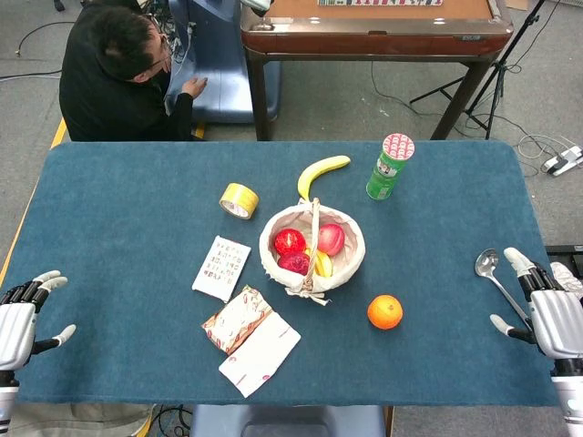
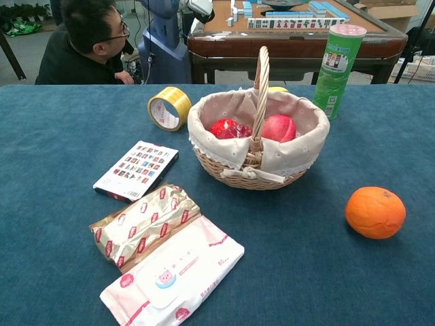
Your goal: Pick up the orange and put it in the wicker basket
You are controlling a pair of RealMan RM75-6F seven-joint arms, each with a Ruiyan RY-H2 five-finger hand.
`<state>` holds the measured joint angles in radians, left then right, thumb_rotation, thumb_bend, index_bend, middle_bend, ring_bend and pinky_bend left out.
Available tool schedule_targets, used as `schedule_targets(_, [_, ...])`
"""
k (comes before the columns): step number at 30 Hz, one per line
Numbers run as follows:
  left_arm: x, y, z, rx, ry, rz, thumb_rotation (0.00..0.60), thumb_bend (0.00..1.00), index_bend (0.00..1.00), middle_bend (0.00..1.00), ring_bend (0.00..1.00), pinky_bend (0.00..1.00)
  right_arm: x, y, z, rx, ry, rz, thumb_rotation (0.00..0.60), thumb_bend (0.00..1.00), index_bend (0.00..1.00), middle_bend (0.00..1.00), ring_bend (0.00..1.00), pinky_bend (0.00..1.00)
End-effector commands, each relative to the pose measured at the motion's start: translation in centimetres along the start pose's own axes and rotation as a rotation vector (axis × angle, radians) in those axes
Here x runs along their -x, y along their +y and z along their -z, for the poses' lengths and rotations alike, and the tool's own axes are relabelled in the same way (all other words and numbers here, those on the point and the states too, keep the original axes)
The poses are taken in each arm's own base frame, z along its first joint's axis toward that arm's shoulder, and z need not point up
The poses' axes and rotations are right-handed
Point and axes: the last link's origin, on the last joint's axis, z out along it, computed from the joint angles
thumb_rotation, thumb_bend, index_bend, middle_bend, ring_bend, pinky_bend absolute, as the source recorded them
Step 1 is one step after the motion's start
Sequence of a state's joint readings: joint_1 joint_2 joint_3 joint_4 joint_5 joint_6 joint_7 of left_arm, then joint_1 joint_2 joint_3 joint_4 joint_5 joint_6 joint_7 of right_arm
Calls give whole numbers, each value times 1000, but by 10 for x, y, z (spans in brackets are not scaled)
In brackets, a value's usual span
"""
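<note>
Near edge, head view: left hand [image 1: 20,320] at table's left corner, palm down, fingers spread, holding nothing. Right hand [image 1: 551,314] at right edge, fingers spread, nothing held; spoon [image 1: 493,276] lying just beside its fingertips, contact w/ hand cannot be told. Neither hand visible in chest view.

Near-centre on blue table cloth [image 1: 118,200]: white wet-wipes pack [image 2: 173,273], flat, partly overlapped by gold-and-red snack packet [image 2: 144,224] on its far-left side. Beyond those, small box w/ printed grid pattern [image 2: 136,170], flat, apart from packet.

Orange [image 2: 375,212] resting on cloth, right of centre, near front-right of wicker basket [image 2: 238,175] but not touching; well apart from both hands, closer to right hand.

Basket at table centre, upright, cloth-lined, handle running front to back. Contents: red apple-like fruit [image 2: 226,128], pinkish fruit [image 2: 278,128], plus a yellow item seen from head view only, type unclear.

Further back: yellow tape roll [image 2: 168,107] standing on edge, left of basket. Banana [image 1: 320,173] lying behind basket. Green cylindrical can [image 2: 338,60], upright, pink lid, back-right of basket.

Beyond table: person in black [image 1: 118,73], seated, bent over equipment; wooden table w/ tiles [image 2: 292,27] behind.
</note>
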<state>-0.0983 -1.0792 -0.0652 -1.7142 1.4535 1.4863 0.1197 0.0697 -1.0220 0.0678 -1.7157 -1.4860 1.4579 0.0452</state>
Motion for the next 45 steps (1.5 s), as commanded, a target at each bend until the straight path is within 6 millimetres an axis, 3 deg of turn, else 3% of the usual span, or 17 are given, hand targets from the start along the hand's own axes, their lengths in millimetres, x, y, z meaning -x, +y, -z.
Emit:
schedule_targets(1, [0, 0, 0, 3, 0, 1, 600, 171, 297, 218, 244, 226, 0, -1, 1, -5, 9, -3, 600, 106, 20, 127, 138, 360])
schedule_targets(16, [0, 0, -1, 6, 6, 6, 600, 171, 297, 218, 244, 227, 2, -5, 6, -36, 13, -6, 600, 107, 20, 138, 139, 361])
schedule_targets(29, [-1, 0, 1, 2, 7, 6, 600, 171, 307, 218, 244, 226, 48, -48, -12, -247, -200, 52, 600, 107, 2, 142, 139, 361])
schedule_targets(32, [-1, -1, 2, -2, 6, 4, 600, 171, 317, 218, 244, 226, 57, -58, -20, -285, -237, 78, 600, 107, 0, 164, 187, 361])
schedule_targets(35, [-2, -2, 3, -6, 6, 3, 600, 171, 321, 218, 244, 226, 67, -67, -29, -315, -263, 90, 600, 106, 22, 229, 246, 362])
schedule_targets(45, [-1, -5, 4, -14, 4, 1, 600, 171, 336, 218, 244, 226, 93, -89, -52, -373, -341, 100, 600, 107, 106, 278, 253, 363])
